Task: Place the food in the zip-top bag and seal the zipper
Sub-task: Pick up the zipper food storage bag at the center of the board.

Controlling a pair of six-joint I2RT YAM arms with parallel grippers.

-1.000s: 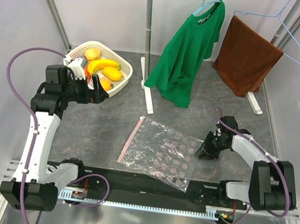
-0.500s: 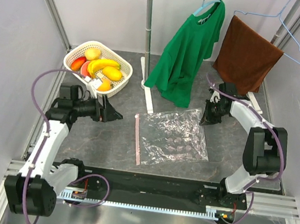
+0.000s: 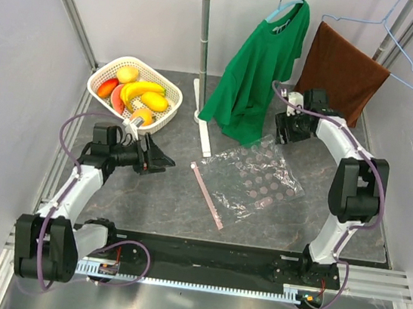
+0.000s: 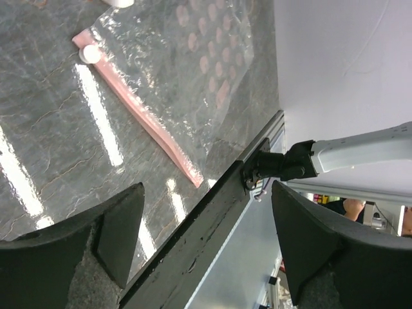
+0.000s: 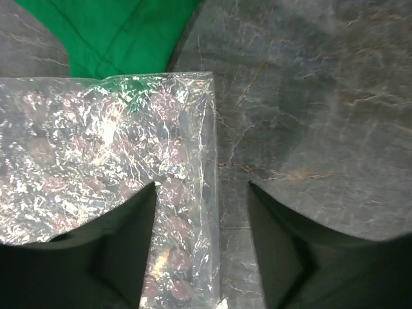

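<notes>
The food (image 3: pixel 140 89), a banana bunch with yellow-orange fruits and a red piece, lies in the white lattice basket (image 3: pixel 168 113) at the back left. The clear dotted zip-top bag (image 3: pixel 258 181) lies flat mid-table, also seen as the bag (image 4: pixel 206 51) and the bag (image 5: pixel 96 148). Its pink zipper (image 3: pixel 207 196) runs diagonally along the left edge, seen closer as the zipper (image 4: pixel 138 119). My left gripper (image 3: pixel 163 159) (image 4: pixel 206 193) hovers open and empty, left of the zipper. My right gripper (image 3: pixel 282 131) (image 5: pixel 202 187) is open over the bag's far corner, with the bag's side edge between its fingers.
A green shirt (image 3: pixel 259 70) and a brown towel (image 3: pixel 338 77) hang from the rack behind the bag. The rack's white pole (image 3: pixel 204 40) and foot (image 3: pixel 205 133) stand between basket and bag. Grey walls close both sides. A black rail (image 4: pixel 212 225) marks the near table edge.
The bag slid toward the back right and turned, its zipper now diagonal. My right gripper moved back with it and opened. My left arm came away from the basket toward the zipper.
</notes>
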